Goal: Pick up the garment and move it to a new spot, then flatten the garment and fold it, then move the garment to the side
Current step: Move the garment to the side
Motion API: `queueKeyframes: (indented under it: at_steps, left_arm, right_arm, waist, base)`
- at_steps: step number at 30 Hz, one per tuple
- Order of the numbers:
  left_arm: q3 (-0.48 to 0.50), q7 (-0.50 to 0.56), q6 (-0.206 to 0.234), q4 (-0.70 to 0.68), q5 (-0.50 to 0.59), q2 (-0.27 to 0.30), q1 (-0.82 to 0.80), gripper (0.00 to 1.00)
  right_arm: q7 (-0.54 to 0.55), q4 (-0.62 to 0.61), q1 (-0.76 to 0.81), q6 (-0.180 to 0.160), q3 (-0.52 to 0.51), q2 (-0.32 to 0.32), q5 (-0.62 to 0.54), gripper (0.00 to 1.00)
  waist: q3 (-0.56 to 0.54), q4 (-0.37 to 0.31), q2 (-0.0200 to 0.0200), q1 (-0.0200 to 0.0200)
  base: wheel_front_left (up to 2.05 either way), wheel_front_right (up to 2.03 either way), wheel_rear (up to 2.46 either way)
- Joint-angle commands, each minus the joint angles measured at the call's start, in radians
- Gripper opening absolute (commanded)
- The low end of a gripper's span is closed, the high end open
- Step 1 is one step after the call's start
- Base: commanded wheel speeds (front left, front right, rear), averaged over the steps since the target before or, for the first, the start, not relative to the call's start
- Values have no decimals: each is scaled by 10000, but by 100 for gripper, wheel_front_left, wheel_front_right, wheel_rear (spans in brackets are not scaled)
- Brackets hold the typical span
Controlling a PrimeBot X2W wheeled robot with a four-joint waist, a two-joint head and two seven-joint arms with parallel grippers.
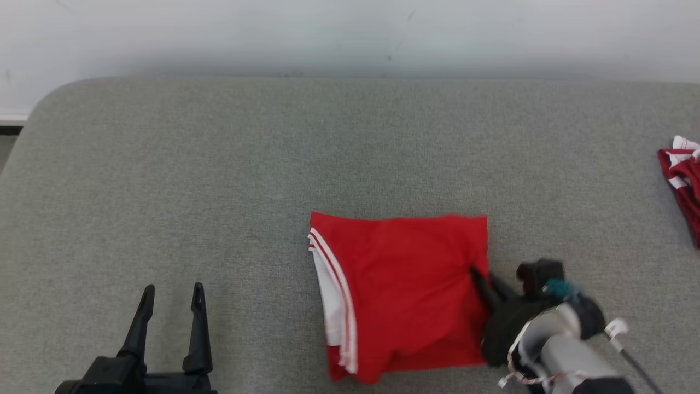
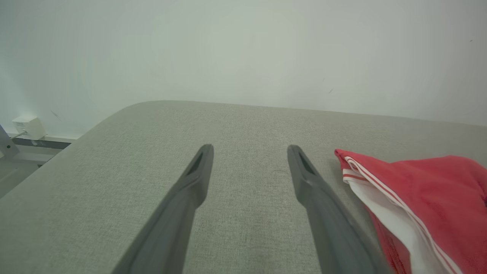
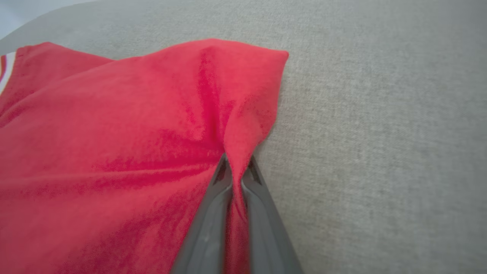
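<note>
The garment (image 1: 404,290) is red with white trim along its left side and lies folded into a rough square on the grey table (image 1: 219,164), near the front edge. My right gripper (image 1: 481,276) sits at the garment's right edge, shut on a pinched ridge of the red cloth; the right wrist view shows the garment (image 3: 114,152) bunched up between the two fingers (image 3: 213,213). At the lower left my left gripper (image 1: 172,290) hovers open, fingers apart and holding nothing, to the left of the garment (image 2: 418,198).
Another red and white cloth (image 1: 683,180) lies crumpled at the table's far right edge. A pale wall (image 1: 350,33) runs behind the table. The table's rounded left corner (image 1: 60,93) shows at the back left.
</note>
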Motion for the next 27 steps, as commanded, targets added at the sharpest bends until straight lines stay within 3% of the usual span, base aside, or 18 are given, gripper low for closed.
queueKeyframes:
  at_steps: [1,6,19,27]
  left_arm:
    - [-60,2,2,-42,-60,-2,-219,100]
    - [-311,2,-12,-108,-71,1,-577,100]
    - [-343,2,-144,-617,320,42,-1872,100]
    - [-330,2,-332,-775,563,188,-2201,100]
  right_arm:
    - [62,59,-316,-53,44,-442,103,0]
    - [422,-321,-1277,-51,578,-1456,257,0]
    - [1705,-3010,-3823,-44,1725,-5488,889,0]
    - [2376,-3920,-4708,-44,1764,-6872,1173,0]
  waist:
    - [200,-80,0,0]
    - [768,-203,0,0]
    - [3244,-1543,0,0]
    - [3848,-2356,0,0]
  base:
    - [0,0,0]
    - [0,0,0]
    - [0,0,0]
    - [0,0,0]
